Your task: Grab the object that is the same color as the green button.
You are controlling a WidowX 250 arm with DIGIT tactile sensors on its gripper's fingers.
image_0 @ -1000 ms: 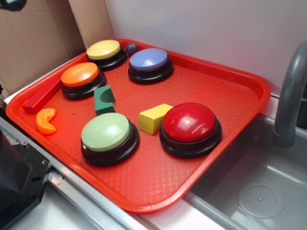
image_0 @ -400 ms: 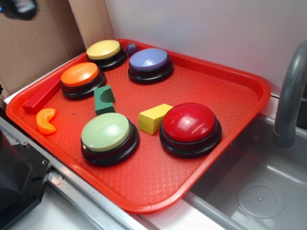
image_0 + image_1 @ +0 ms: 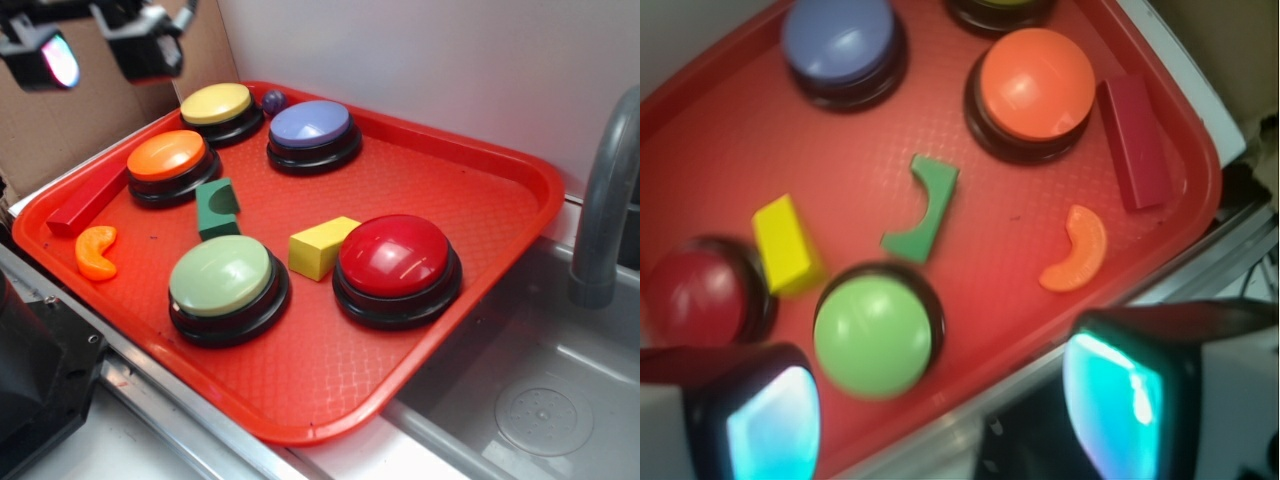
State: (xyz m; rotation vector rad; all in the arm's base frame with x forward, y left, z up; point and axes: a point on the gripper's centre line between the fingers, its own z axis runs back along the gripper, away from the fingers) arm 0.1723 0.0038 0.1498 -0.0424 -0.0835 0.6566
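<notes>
I'm at the approach step: my tool (image 3: 100, 55) hangs wide and empty over the tray's (image 3: 480, 200) far-left corner, and next I must descend onto the green block (image 3: 216, 209), lying between the orange button (image 3: 167, 156) and green button (image 3: 221, 275).

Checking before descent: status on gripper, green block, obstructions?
Gripper open, empty, high over tray's back-left corner. Green block untouched on tray, between orange button and green button. Nothing on top of it.
</notes>
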